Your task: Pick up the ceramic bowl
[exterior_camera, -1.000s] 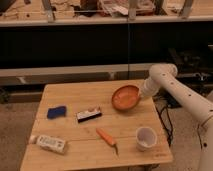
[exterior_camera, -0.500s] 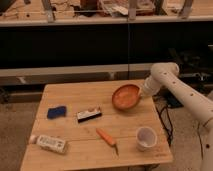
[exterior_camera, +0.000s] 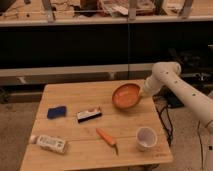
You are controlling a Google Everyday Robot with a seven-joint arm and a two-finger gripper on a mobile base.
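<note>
At the right rear edge of the surface (exterior_camera: 75,155), the ceramic bowl (exterior_camera: 126,95) now sits tilted, rim raised toward the gripper (exterior_camera: 143,93), jaws apparently clenched on it, indicating lift beginning.

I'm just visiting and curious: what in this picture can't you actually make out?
- Gripper, camera view: at the right rim of the tilted, round orange-brown ceramic bowl; the rim and arm hide its grip.
- White arm: cut off by the right edge.
- White tube's label: too small to read.
</note>
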